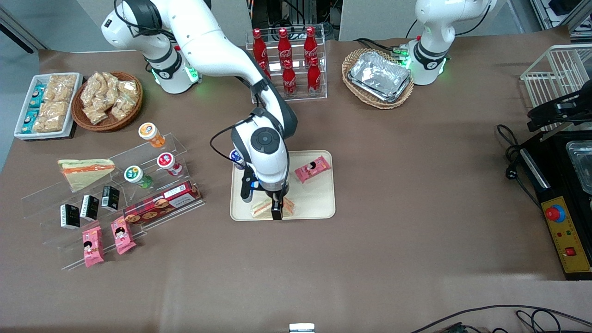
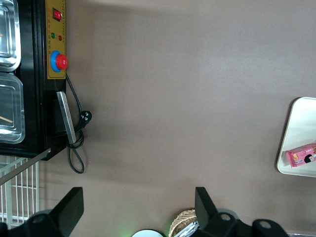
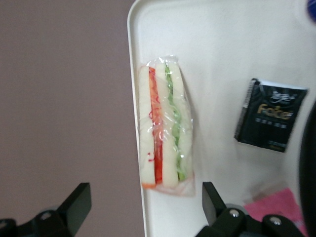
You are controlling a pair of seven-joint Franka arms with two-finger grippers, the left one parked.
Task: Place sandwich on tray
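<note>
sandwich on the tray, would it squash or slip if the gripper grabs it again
Probably soft: the sandwich shows pale bread layers with red and green filling, so a firm squeeze could dent it. Its clear wrap looks glossy and loose, so fingers may slide on the film. It lies at the tray rim, below the open gripper; a nudge might push it over the low edge.

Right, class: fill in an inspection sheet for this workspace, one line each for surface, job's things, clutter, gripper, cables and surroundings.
Surface: brown table.
Job's things: sandwich lies on the tray, at the rim nearest the front camera.
Clutter: pink snack pack and black carton also on the tray; second sandwich on the acrylic shelf.
Gripper: gripper above the sandwich, fingers open either side, not touching.
Cables: black cable by the control box.
Surroundings: cola bottles, foil trays in a basket.
</note>
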